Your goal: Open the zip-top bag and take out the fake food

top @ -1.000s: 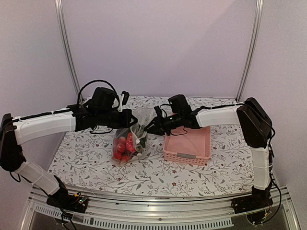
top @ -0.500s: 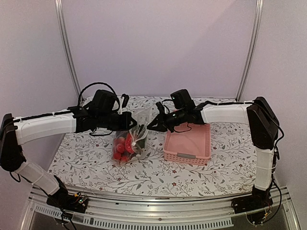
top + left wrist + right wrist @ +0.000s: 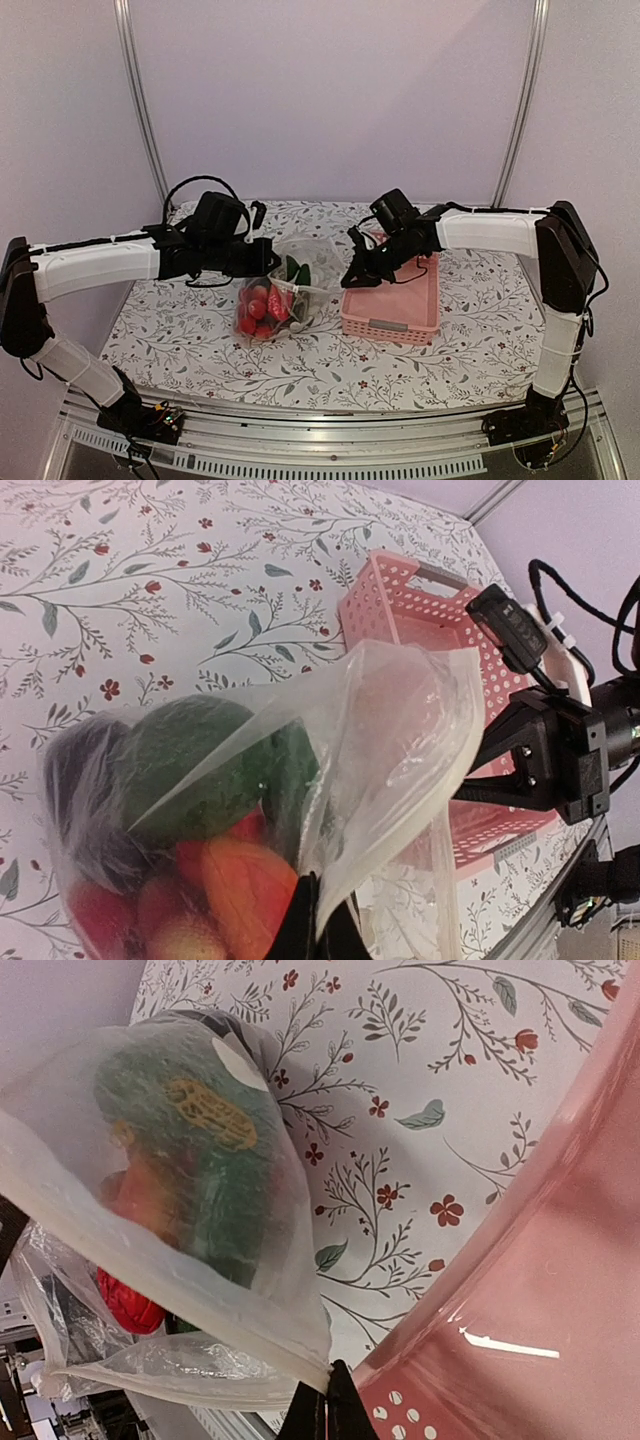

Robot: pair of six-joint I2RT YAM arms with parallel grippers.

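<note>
Beside pink basket [image 3: 390, 326]: left gripper [image 3: 268, 258], right gripper [image 3: 351, 282] clamped on opposite zip-top bag [image 3: 308, 262] lips; pull apart evenly, no spilling fake food [image 3: 262, 305].

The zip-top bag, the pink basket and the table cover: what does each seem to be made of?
Zip-top bag: thin clear plastic film, glossy; it creases and the fake food shows through. Pink basket: stiff moulded plastic, slightly shiny, with punched holes. Table cover: matte floral print, cloth or vinyl, I cannot tell.
</note>
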